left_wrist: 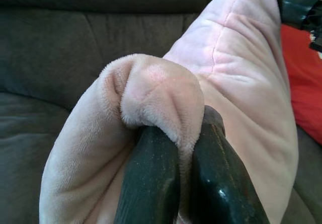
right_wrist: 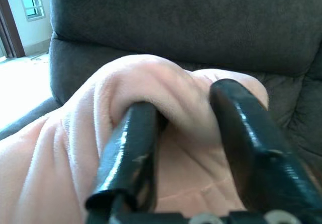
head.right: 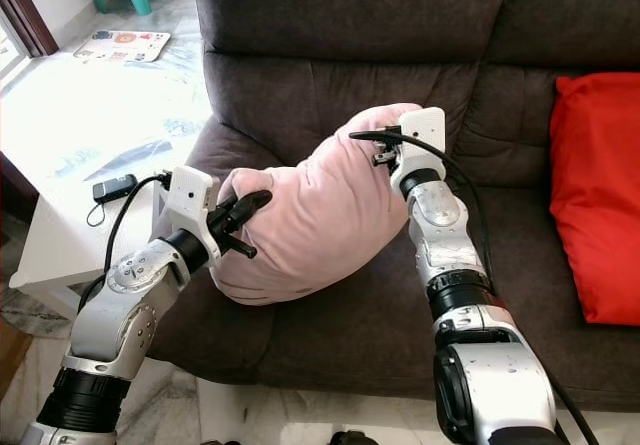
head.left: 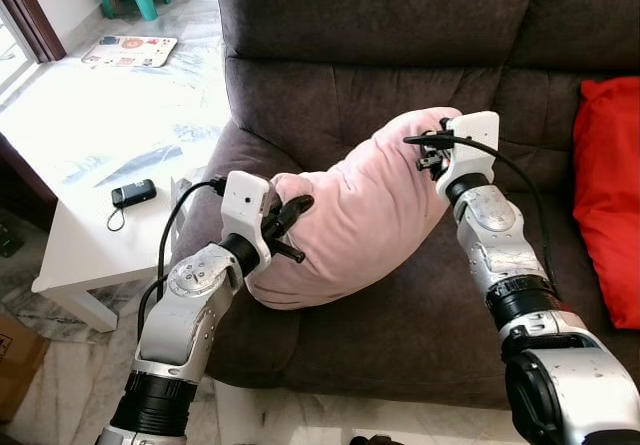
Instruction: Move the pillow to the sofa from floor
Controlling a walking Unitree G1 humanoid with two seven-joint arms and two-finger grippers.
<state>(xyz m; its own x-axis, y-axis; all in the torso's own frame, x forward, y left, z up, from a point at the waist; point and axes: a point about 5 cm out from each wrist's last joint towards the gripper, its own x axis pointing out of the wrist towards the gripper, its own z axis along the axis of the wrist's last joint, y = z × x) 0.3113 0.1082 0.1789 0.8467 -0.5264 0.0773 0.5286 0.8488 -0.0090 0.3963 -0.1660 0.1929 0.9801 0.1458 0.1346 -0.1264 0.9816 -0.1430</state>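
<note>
The pink pillow lies across the seat of the dark brown sofa, its upper end leaning toward the backrest, its lower end near the seat's front left corner. The left claw is closed on that lower end: in the left wrist view its two black fingers pinch a bunched fold of plush between them, and the fingertips are buried in the fabric. The right claw is open at the upper end; the right wrist view shows its fingers set somewhat apart with a thick roll of pillow loose between them, though that picture is blurred and the tips are hard to make out. Whether the pillow's underside rests fully on the seat cannot be told. A red cushion stands at the sofa's right, cut off by the frame edge. To the left, a small dark device lies on a white tabletop.
</note>
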